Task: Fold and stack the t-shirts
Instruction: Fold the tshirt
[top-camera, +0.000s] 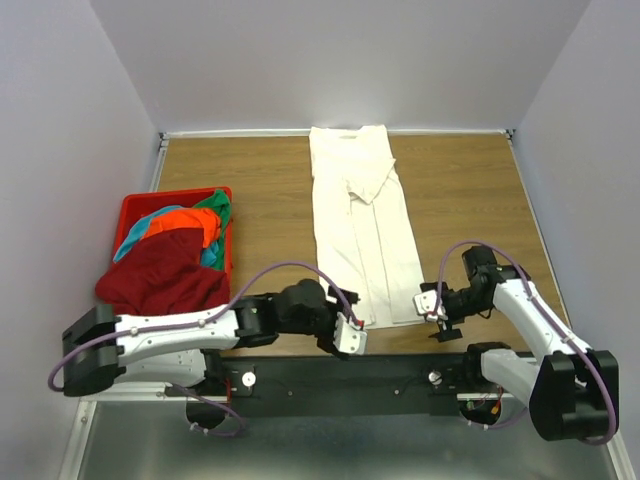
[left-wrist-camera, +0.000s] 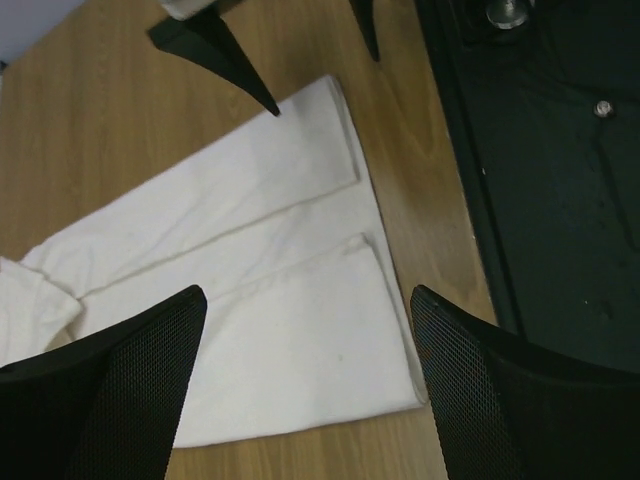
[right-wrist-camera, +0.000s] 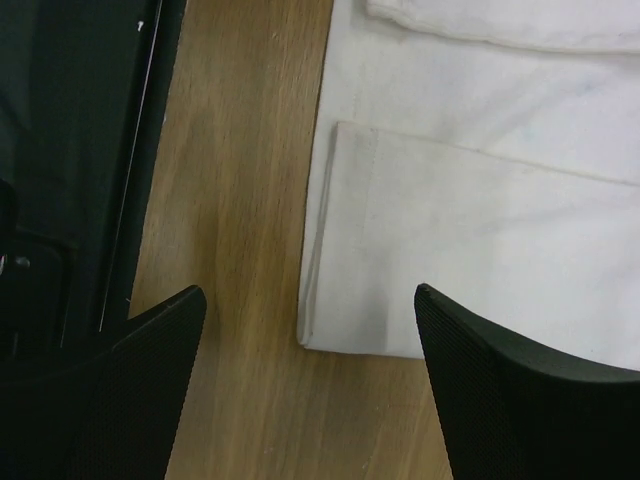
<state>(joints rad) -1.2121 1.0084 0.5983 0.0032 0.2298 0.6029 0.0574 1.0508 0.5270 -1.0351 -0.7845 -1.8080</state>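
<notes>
Your red basket (top-camera: 135, 203), left of frame, holds an orange shirt (top-camera: 185, 222), teal shirt (top-camera: 131, 243) and green shirt (top-camera: 218, 206), with a dark red shirt (top-camera: 160, 275) spilling over its lower rim. The white t-shirt (top-camera: 360, 230) lies folded lengthwise at centre. The left gripper (top-camera: 350, 337) and right gripper (top-camera: 432, 304) flank its lower hem, fingers spread, empty.

One white t-shirt (top-camera: 362, 235), four coloured t-shirts (top-camera: 160, 275), one red basket (top-camera: 135, 203), two arms (top-camera: 180, 335).
</notes>
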